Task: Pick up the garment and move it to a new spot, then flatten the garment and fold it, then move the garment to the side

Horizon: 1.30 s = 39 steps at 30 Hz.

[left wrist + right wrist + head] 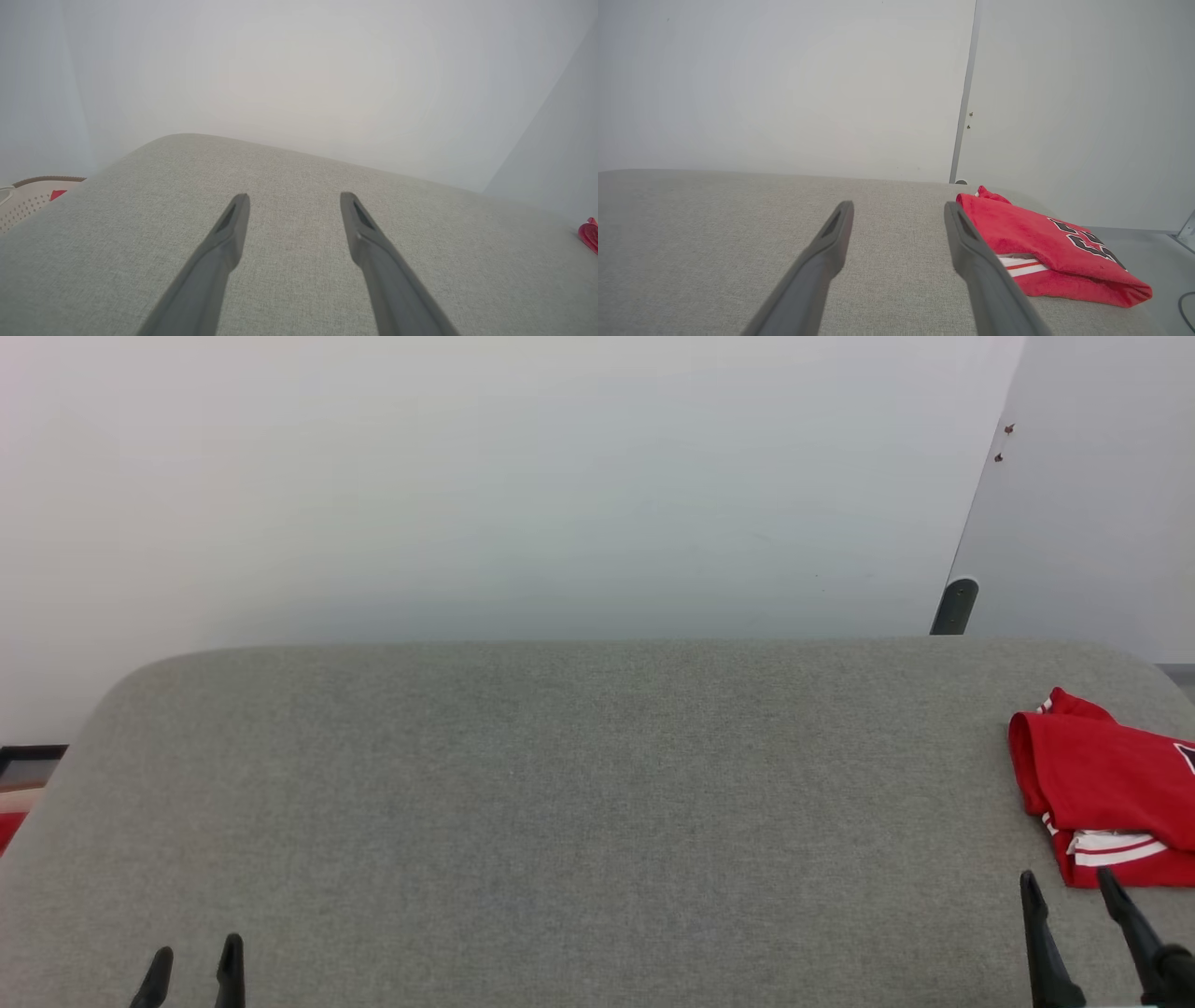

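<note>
Garment (1102, 775), folded, lies at the right edge of the grey worktop (560, 784), just ahead and right of the empty, spread-fingered right end effector (1066, 877), well apart from the likewise parted left end effector (198, 947).

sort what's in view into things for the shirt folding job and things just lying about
For the job: red shirt, folded at the right end of the cushion; left gripper and right gripper, both open.
Lying about: pale basket beside the cushion; dark post behind it.

Garment (1031, 233): soft red cloth; surface (560, 784): matt grey woven fabric.
</note>
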Tool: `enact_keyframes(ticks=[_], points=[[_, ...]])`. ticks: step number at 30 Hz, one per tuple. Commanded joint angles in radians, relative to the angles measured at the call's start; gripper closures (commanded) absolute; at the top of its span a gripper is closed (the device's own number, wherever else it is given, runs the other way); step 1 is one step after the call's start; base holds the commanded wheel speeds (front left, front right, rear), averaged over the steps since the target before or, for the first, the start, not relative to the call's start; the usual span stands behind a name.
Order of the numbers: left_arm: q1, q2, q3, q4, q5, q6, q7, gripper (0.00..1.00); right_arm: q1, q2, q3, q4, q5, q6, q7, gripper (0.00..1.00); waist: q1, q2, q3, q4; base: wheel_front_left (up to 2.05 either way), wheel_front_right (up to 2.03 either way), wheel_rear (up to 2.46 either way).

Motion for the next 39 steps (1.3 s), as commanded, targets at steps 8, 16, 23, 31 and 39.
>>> enact_keyframes(ticks=[8, 16, 23, 31, 39], points=[[0.015, -0.003, 0.01, -0.009, 0.025, -0.007, 0.001, 0.0, 0.074, 0.027, 0.024, -0.061, 0.002, -0.001, -0.005, 0.0, 0.0, 0.0, 0.002, -0.002, 0.0, 0.0, 0.0], [0.019, -0.005, 0.005, -0.009, 0.034, -0.01, 0.001, 0.0, 0.089, 0.029, 0.039, -0.07, 0.004, -0.001, -0.005, 0.0, 0.0, 0.0, 0.002, -0.009, 0.0, 0.0, 0.0], [0.018, 0.005, -0.015, -0.005, 0.047, -0.011, 0.001, 0.0, 0.09, 0.025, 0.044, -0.07, 0.006, -0.001, -0.005, 0.0, 0.0, 0.0, 0.001, -0.012, 0.0, 0.0, 0.0], [0.025, -0.03, -0.04, 0.042, 0.041, -0.005, 0.002, 1.0, 0.099, 0.038, 0.05, -0.022, 0.005, 0.0, 0.007, 1.0, 0.0, 0.0, 0.001, -0.013, 0.0, 0.0, 0.0], [-0.013, -0.057, -0.033, 0.051, -0.078, -0.006, 0.043, 1.0, 0.066, 0.047, 0.039, -0.008, 0.16, 0.0, 0.048, 1.0, 0.0, 0.0, 0.009, -0.012, 0.0, 0.0, 0.0]])
